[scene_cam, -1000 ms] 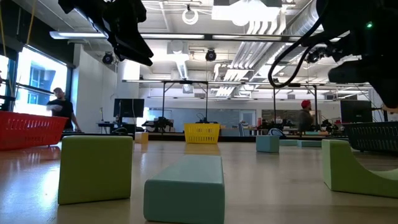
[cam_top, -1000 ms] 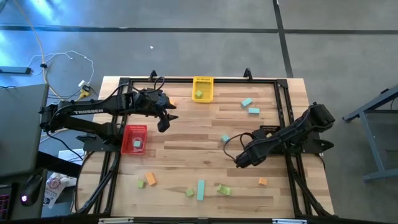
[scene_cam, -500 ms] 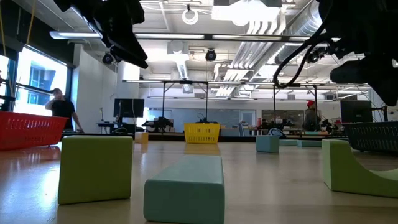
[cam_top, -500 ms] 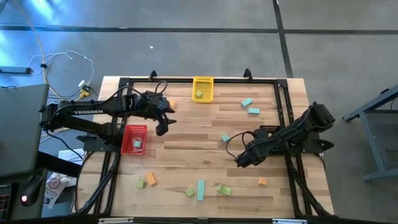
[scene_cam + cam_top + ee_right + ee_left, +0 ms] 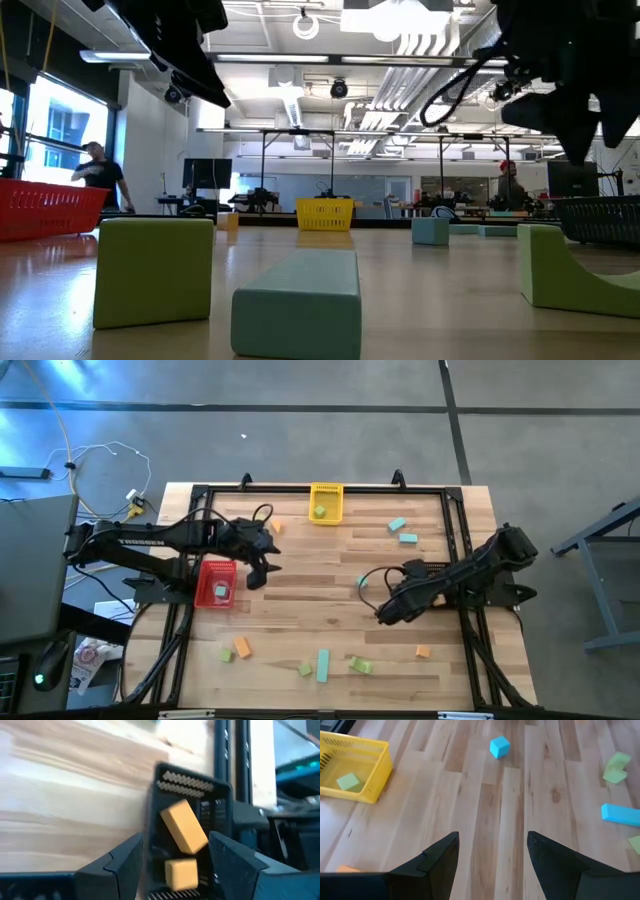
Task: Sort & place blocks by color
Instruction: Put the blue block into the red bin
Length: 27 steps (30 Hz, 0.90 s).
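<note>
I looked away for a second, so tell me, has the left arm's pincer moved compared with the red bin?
Yes. In the high view the left pincer has drawn back toward the red bin, and now sits just beside its edge, farther from the yellow bin.

Open left end effector (image 5: 492,857) faces a teal cube (image 5: 499,746) and yellow bin (image 5: 357,766)

Grey concrete floor (image 5: 300,420), bright ceiling lights (image 5: 400,18)

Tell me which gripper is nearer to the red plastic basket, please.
The left gripper. It hangs open just beside the red plastic basket, toward the table's middle. The right gripper, also open, is far across the table on the other side.
</note>
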Motion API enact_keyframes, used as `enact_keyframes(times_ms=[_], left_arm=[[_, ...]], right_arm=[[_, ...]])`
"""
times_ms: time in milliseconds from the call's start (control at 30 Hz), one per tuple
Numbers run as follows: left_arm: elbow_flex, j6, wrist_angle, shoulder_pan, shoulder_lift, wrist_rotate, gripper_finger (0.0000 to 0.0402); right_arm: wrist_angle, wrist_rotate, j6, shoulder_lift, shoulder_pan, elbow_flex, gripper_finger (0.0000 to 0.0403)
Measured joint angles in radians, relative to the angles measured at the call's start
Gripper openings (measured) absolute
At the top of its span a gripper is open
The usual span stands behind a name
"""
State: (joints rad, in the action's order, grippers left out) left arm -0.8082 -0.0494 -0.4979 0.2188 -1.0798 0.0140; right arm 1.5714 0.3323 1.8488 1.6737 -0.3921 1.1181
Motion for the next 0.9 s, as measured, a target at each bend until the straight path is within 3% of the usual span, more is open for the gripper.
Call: enact_keyframes(times_ms=[233,433,567,900], left_arm=[[0.000,0.000,0.001,-0.005,0.000,-0.004,0.0223],[0.000,0.001,0.000,-0.005,0.000,-0.004,0.0223],[0.000,0.017,-0.007,-0.005,0.000,-0.004,0.0223],[0.000,0.018,-0.030,-0.005,0.000,-0.004,0.0223]], right_arm=[[0.000,0.150,-0.195,0.000,0.092,0.105,0.0210],[-0.001,0.218,-0.476,0.000,0.228,0.195,0.0210],[-0.009,0.207,-0.725,0.000,0.349,0.217,0.0210],[-0.180,0.044,-1.348,0.000,0.622,0.162,0.0210]])
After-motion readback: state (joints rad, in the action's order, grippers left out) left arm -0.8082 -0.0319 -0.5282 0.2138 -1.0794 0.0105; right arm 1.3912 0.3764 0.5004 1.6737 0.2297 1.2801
